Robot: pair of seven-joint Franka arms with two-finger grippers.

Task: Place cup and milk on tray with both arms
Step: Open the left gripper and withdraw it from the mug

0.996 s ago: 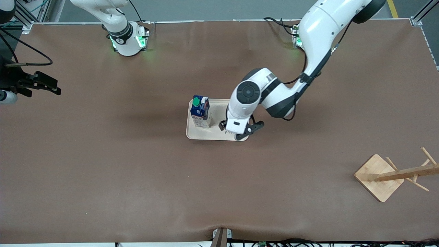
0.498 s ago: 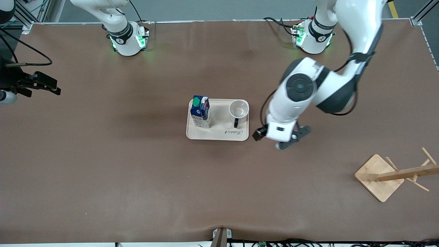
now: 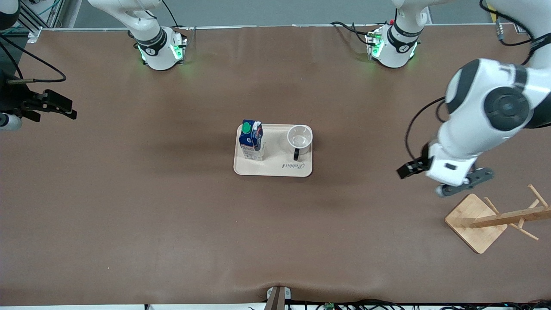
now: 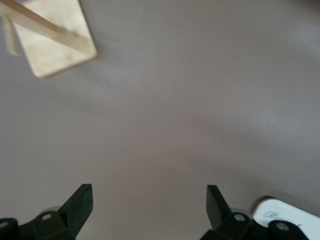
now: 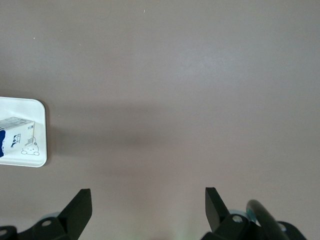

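Note:
The cream tray (image 3: 273,168) lies mid-table. On it stand the blue-and-white milk (image 3: 251,140) with its green cap and, beside it toward the left arm's end, the white cup (image 3: 299,138) with its black handle. My left gripper (image 3: 447,178) hangs open and empty over bare table between the tray and a wooden rack; its wrist view shows the open left gripper (image 4: 149,200) over brown cloth. My right gripper (image 3: 64,108) waits open at the right arm's end of the table. Its wrist view shows the open right gripper (image 5: 148,202), a tray corner (image 5: 25,107) and the milk (image 5: 12,132).
A wooden rack with a square base (image 3: 475,221) and pegs stands close to the left gripper, nearer the front camera; the base (image 4: 55,40) also shows in the left wrist view. Brown cloth covers the table. Both arm bases sit along the table's edge farthest from the camera.
My left arm has swung away from over the tray toward the left arm's end of the table, uncovering the cup standing on the tray. The right arm has not moved.

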